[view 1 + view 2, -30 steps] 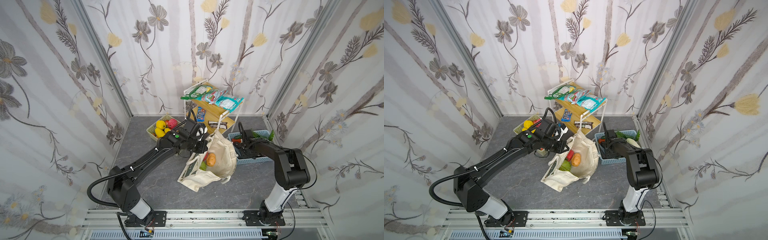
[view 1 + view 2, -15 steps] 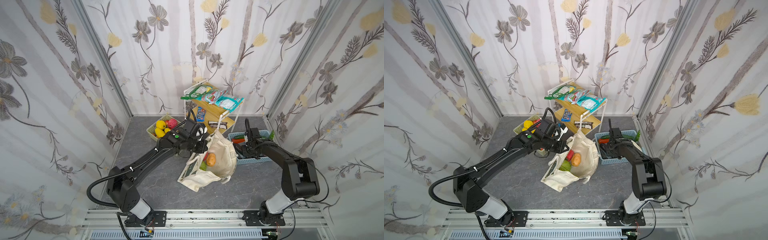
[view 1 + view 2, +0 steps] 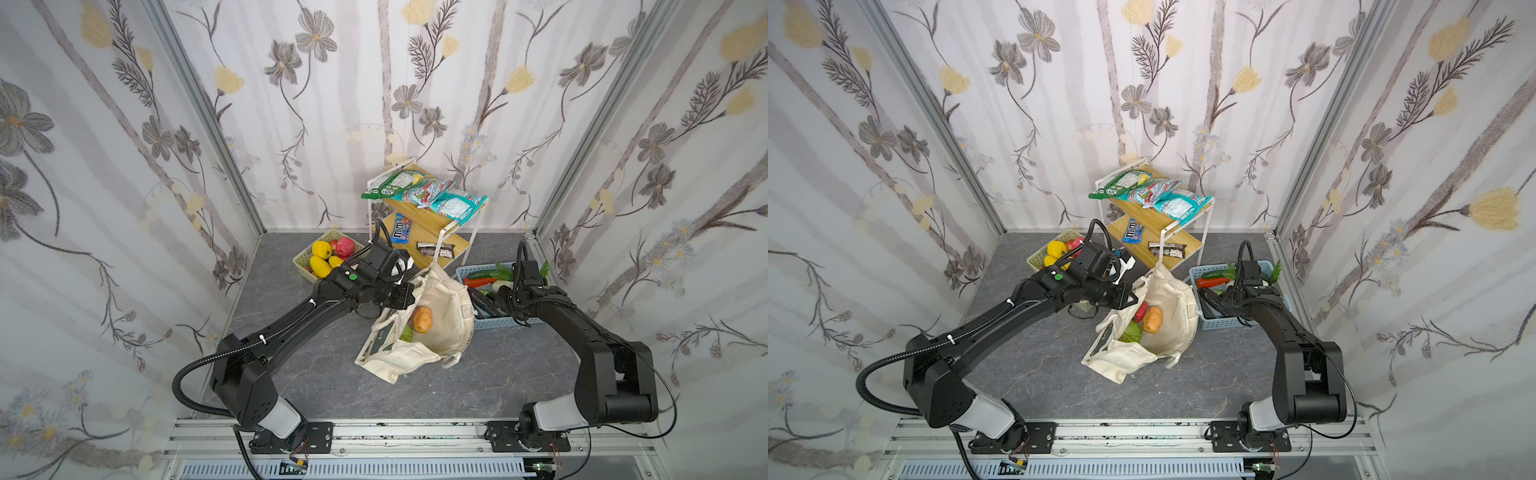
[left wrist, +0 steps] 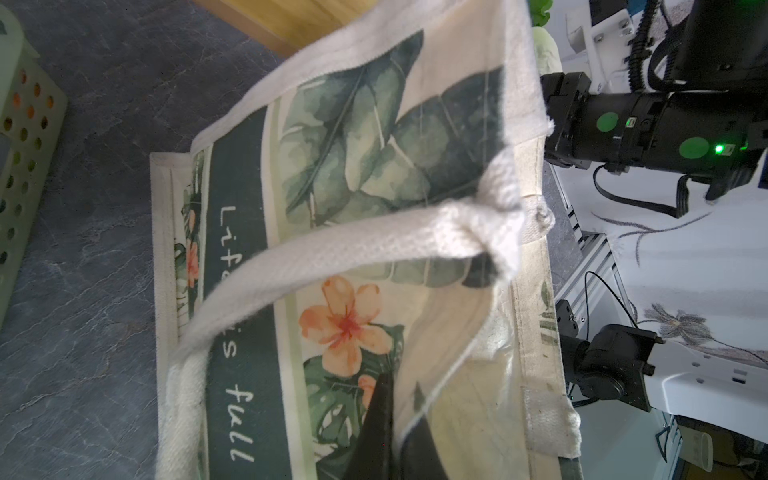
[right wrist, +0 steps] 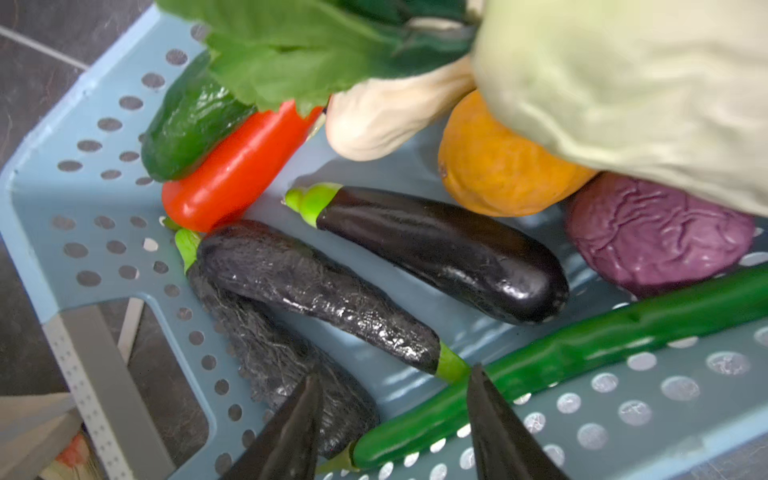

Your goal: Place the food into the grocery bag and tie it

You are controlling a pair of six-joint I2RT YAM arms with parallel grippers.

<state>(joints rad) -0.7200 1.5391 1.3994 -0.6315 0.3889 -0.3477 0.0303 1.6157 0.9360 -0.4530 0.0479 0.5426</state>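
Bimanual cell on a dark grey, stone-veined surface (image 3: 316, 374). At 10 o'clock from centre, a pale green perforated plastic basket (image 3: 301, 266) holds rounded yellow and red fruit (image 3: 322, 249).

The left tool (image 3: 409, 296) is clamped shut on the rim of the grocery bag (image 3: 446, 316), a cream woven-canvas tote slumped at centre. Only the left wrist view shows the cloth pinched between the dark tapered fingers (image 4: 380, 415), the leaf-and-flower print, the dark green lettered band and a thick, knotted white rope handle (image 4: 332, 257).

In both top views the bag's long axis runs from about 1 o'clock to 7 o'clock. Its mouth gapes upward toward 9 o'clock. Inside lie a lumpy orange-brown piece (image 3: 1153, 319), a ruffled green cabbage (image 3: 1133, 332) and a red piece (image 3: 1140, 309).

At 12 o'clock, a white-wire rack (image 3: 424, 226) with wooden shelves bears shiny snack packets (image 3: 424, 193).

At 3 o'clock, the right tool (image 3: 484, 305) hangs over the pale blue perforated basket (image 3: 494, 325), jaws partly apart and gripping nothing. Only the right wrist view resolves the contents:
- a glossy smooth aubergine (image 5: 440, 249)
- a dull wrinkled aubergine (image 5: 316, 291)
- a red pepper (image 5: 237, 174)
- a long green chilli (image 5: 561, 353)
- an orange (image 5: 498, 174)
- a crinkled purple cabbage (image 5: 656, 237)
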